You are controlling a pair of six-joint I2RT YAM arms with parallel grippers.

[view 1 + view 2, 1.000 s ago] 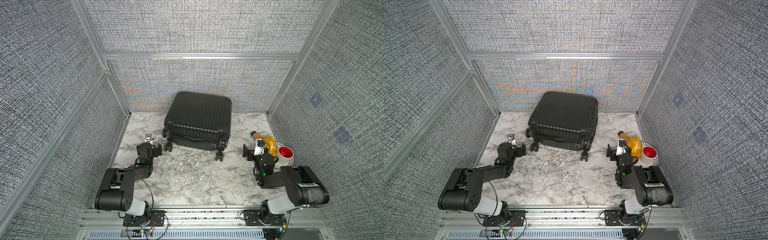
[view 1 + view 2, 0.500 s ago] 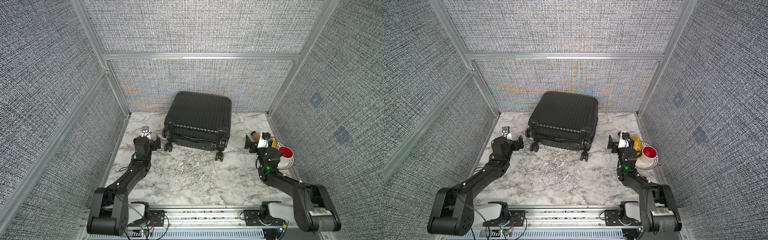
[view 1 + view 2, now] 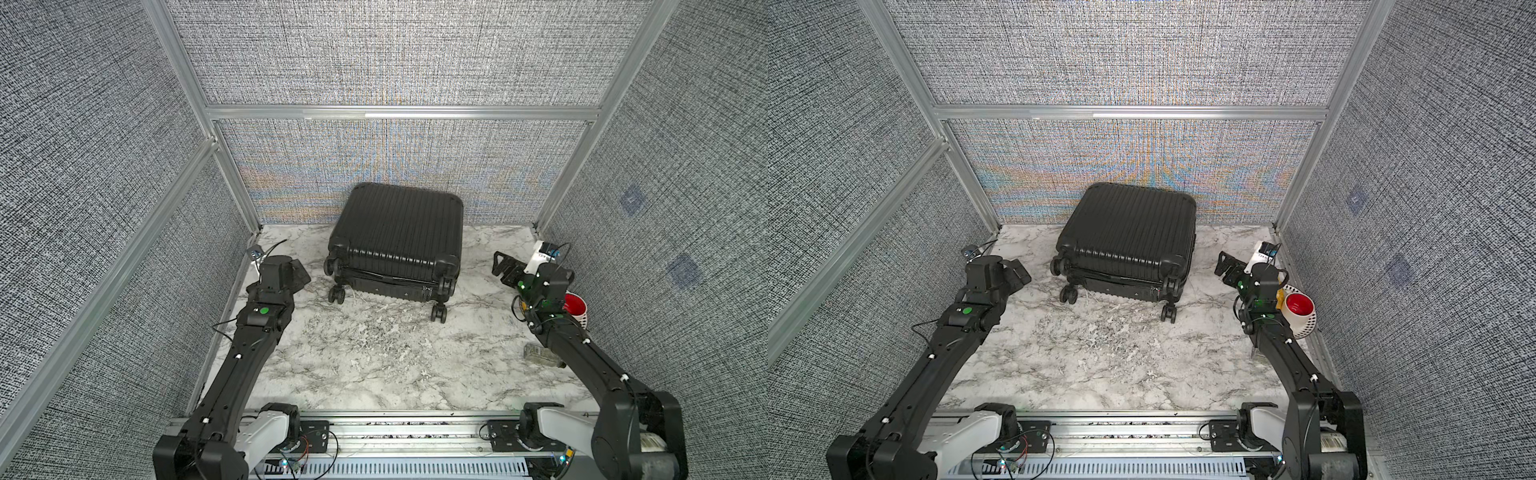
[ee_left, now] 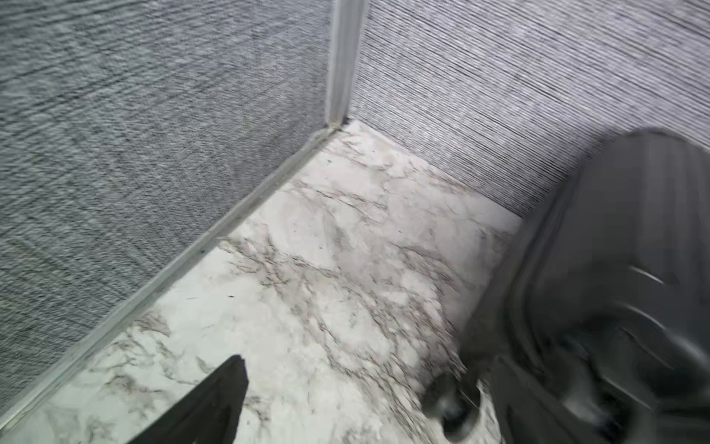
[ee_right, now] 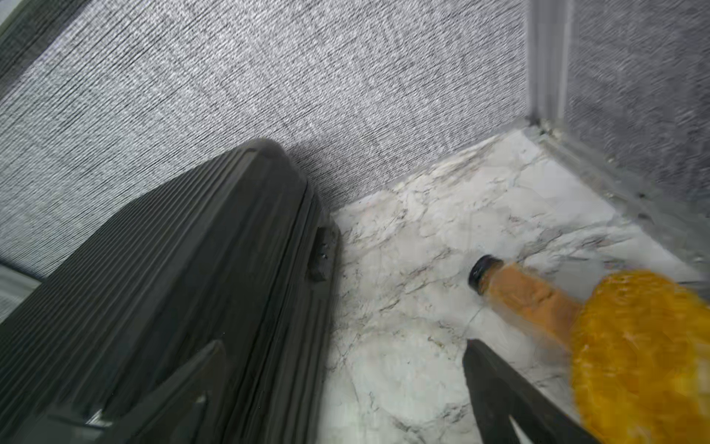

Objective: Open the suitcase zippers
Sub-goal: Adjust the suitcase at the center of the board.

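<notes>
The black ribbed suitcase (image 3: 399, 232) (image 3: 1129, 232) lies flat against the back wall, wheels toward me. Its zipper seam (image 3: 386, 277) runs between the two shells along the near face, and a small pull (image 3: 424, 288) hangs by the right front wheel. My left gripper (image 3: 297, 270) (image 3: 1017, 272) hovers open just left of the case, empty. In the left wrist view one finger (image 4: 215, 399) shows over marble, with the blurred case (image 4: 614, 288) and a wheel (image 4: 453, 407) beside it. My right gripper (image 3: 505, 268) (image 3: 1227, 268) (image 5: 342, 357) stands open and empty to the right of the case (image 5: 173, 288).
A white cup with a red inside on a white plate with a black-patterned rim sits at the right wall, behind my right wrist. A brown bottle (image 5: 530, 296) and a yellow lump (image 5: 634, 346) lie near it. A small clear box (image 3: 540, 355) rests under the right forearm. Fabric walls enclose three sides.
Both arms have unfolded and stretched toward the back, bringing the grippers up beside the suitcase on either side. Both grippers stayed open. The suitcase has not moved.
</notes>
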